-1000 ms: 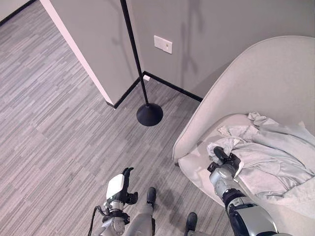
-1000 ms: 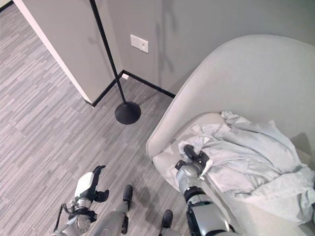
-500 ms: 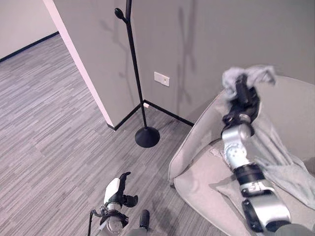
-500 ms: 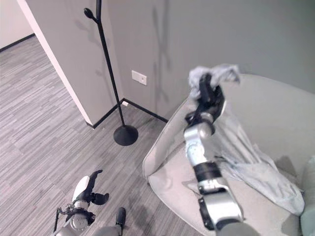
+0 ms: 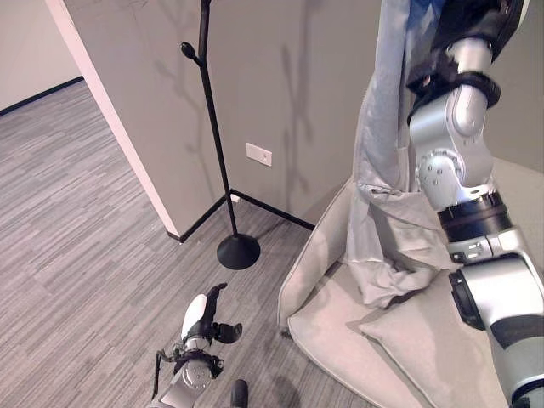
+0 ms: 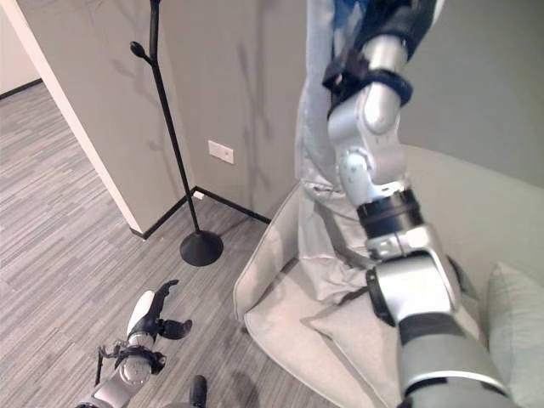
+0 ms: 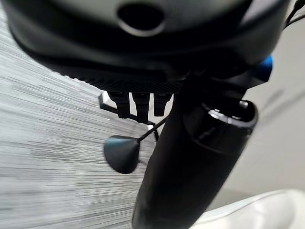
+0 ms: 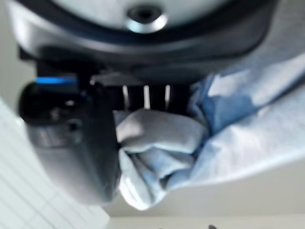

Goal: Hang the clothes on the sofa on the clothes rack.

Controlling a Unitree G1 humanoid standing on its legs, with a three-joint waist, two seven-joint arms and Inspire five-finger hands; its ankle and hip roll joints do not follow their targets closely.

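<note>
The soft pale-grey cloth garment (image 5: 384, 170) was held up high over the light-grey cushioned sofa (image 5: 357, 340), bunched in the right hand (image 8: 71, 133) with fingers curled round it. It looked light and floppy, so slippage was likely. The tall black metal clothes rack (image 5: 217, 153) stood nearby. The left hand (image 5: 204, 319) hung low, fingers relaxed.

A plain indoor room, like an office lounge or waiting corner. It has grey striped carpet flooring (image 5: 76, 221), bare grey walls (image 5: 297, 93) with a socket plate (image 5: 259, 154), a black coat stand (image 5: 217, 153) and a pale upholstered sofa (image 5: 340, 340).
</note>
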